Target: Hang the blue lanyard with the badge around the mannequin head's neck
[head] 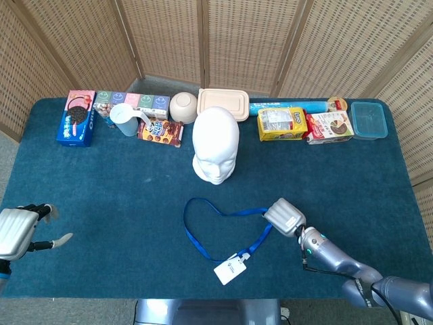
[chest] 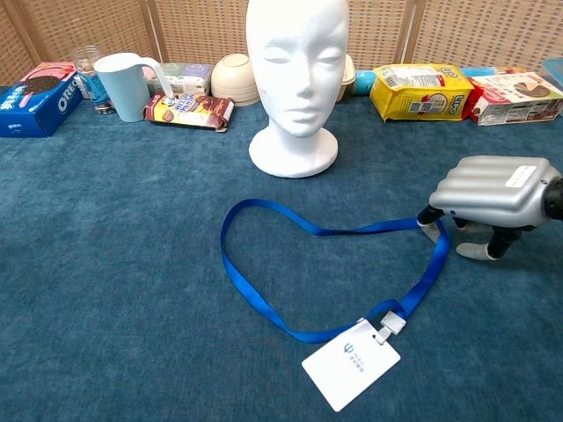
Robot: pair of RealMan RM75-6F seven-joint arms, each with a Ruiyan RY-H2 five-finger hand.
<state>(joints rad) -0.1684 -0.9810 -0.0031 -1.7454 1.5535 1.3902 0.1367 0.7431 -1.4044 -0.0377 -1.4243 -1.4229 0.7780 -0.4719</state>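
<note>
One right hand (chest: 494,195) fingertips on blue lanyard (chest: 264,290), grip unclear, left hand (head: 17,231) spread at table (head: 101,203) edge, mannequin head (chest: 296,79) behind.

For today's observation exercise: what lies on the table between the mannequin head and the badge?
Only the blue lanyard loop on bare cloth lies between the mannequin head and the badge; the chest view shows it best.

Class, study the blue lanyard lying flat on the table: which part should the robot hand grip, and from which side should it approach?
Probably the strap's right-hand bend on the blue lanyard, beside the right robot hand, approached from above. The strap lies flat on the table, so fingers must pinch downward. The badge weights the near end, and the loop already opens toward the mannequin head.
</note>
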